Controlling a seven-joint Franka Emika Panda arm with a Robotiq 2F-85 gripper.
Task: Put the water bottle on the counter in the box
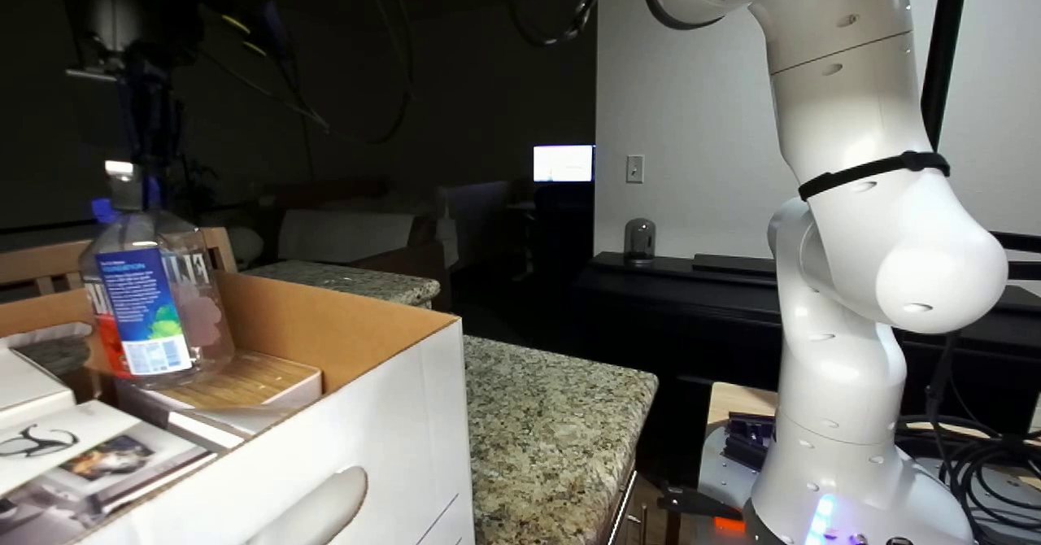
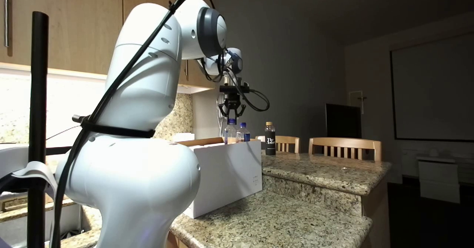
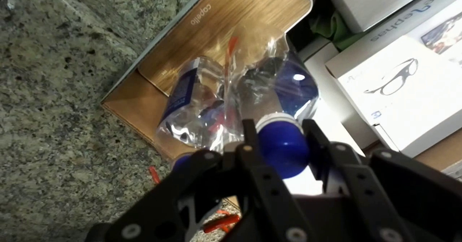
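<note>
The water bottle, clear with a blue-and-white label, is upright inside the box in an exterior view; it also shows in an exterior view and in the wrist view. My gripper is shut on its blue cap from above, with a finger against each side; it also shows in an exterior view. The bottle's base is over a wood-look carton; I cannot tell whether it rests on it. The white box with tan inner walls stands on the speckled counter.
A second blue-capped clear bottle stands beside the held one in the box corner. The box also holds the wood-look carton and several white cartons. A dark-sleeved bottle stands on the raised ledge behind.
</note>
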